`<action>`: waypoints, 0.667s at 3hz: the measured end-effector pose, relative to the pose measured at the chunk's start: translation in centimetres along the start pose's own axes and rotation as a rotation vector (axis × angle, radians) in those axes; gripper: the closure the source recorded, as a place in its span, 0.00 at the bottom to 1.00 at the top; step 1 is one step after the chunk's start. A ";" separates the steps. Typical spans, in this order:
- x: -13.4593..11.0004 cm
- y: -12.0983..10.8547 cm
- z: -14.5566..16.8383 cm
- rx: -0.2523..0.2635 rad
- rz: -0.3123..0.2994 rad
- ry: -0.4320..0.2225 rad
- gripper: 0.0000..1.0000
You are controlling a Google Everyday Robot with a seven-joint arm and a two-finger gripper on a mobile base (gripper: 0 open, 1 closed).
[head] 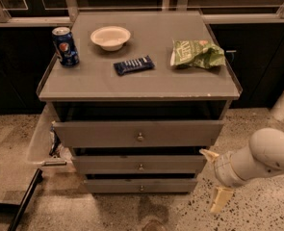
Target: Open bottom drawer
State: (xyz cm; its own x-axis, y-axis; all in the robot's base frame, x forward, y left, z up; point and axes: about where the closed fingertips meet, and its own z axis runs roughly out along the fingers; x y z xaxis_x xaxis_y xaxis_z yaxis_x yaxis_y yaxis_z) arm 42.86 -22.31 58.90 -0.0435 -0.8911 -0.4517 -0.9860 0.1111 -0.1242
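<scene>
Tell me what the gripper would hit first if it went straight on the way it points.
Likely the right end of the bottom drawer front, well off its knob. The gripper, open, sits right of the cabinet pointing left; depth is unclear, so it might pass in front.

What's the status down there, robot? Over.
Hand open, low beside cabinet's right side. Bottom drawer untouched, knob free. Nothing blocks its front.

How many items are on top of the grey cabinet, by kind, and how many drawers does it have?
Soda can: 1
Bowl: 1
Snack bar: 1
Chip bag: 1
Drawers: 3 (top drawer, middle drawer, bottom drawer)
Total: 4 items, 3 drawers
The gripper hangs at the picture's right, level with the lower drawers, jaws open.
</scene>
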 end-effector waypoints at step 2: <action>5.0 1.8 8.2 0.001 0.025 -0.049 0.00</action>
State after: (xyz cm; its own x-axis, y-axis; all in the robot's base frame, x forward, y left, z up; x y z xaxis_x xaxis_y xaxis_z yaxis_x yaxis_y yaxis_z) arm 42.17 -22.97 49.13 -0.0598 -0.8653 -0.4976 -0.9846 0.1331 -0.1131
